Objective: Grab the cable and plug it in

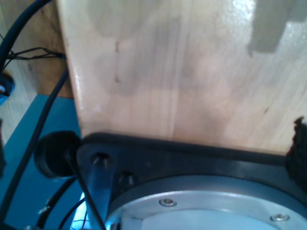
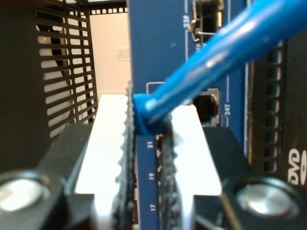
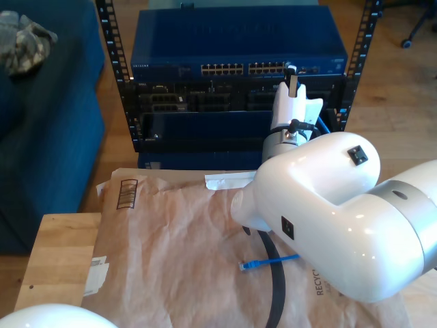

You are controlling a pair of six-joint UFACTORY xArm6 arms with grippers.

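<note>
My second pincer [image 2: 148,143] is nearly closed on the cable [image 2: 211,67], its white serrated fingers [image 2: 110,143] clamping the bright-blue line just behind its end. The grip sits that far forward, I judge, so the plug can be steered straight instead of flopping. The plug itself is hidden between the pads. Right ahead of the pincer is the blue switch [image 2: 158,48], with an open port [image 2: 207,103] marked 24T just beside the cable — the arm is held close and square to the panel because insertion looks like the step in hand.

In the exterior view the second pincer [image 3: 293,102] points at the far rack, at the right end of the switch's port row [image 3: 246,68]. The cable's free end [image 3: 263,262] lies on the brown paper [image 3: 171,239] covering the near bench, its other plug at the left tip, slack and well apart from the rack.

My first pincer is wide open. Its camera faces pale wood [image 1: 168,72] and a black and metal mount [image 1: 192,182], parked away from the work, presumably to leave the second arm room.
</note>
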